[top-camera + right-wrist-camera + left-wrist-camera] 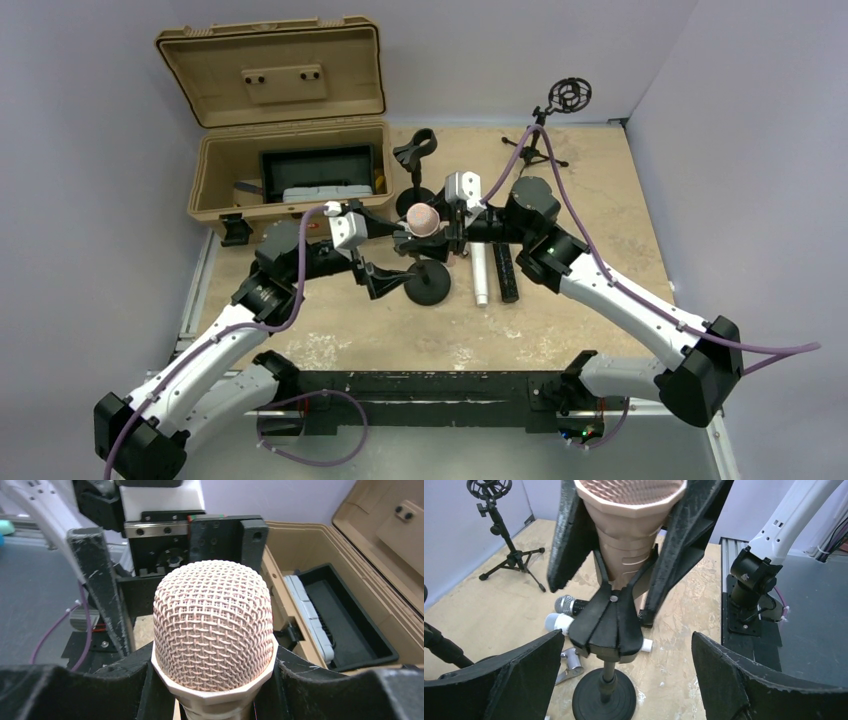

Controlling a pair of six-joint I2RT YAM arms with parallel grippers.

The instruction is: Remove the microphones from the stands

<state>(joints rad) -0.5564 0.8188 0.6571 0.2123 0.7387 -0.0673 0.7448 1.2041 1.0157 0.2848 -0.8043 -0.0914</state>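
The left gripper (628, 640) is nearest the lens in its own wrist view: its fingers (504, 680) stand wide apart and hold nothing, with the stand (606, 677) just beyond and between them, untouched. Above the stand's round base (604, 700), the forked clip (609, 625) cradles the tapered body of the microphone (626, 535). The right gripper (214, 665) is clamped on that body just below the mesh head. Judged status: grasp made, but the microphone sits in the clip, so extraction is not yet done; a pull clear of the fork is left, and the free left gripper could brace the base. Further off, two loose microphones (561, 612) lie on the table (484, 610), with a tripod stand (499, 530) beyond. Only the left wrist view shows the clip engagement. Only the right wrist view shows the mesh head close up. Only the top view shows the open case (290, 170) in full.
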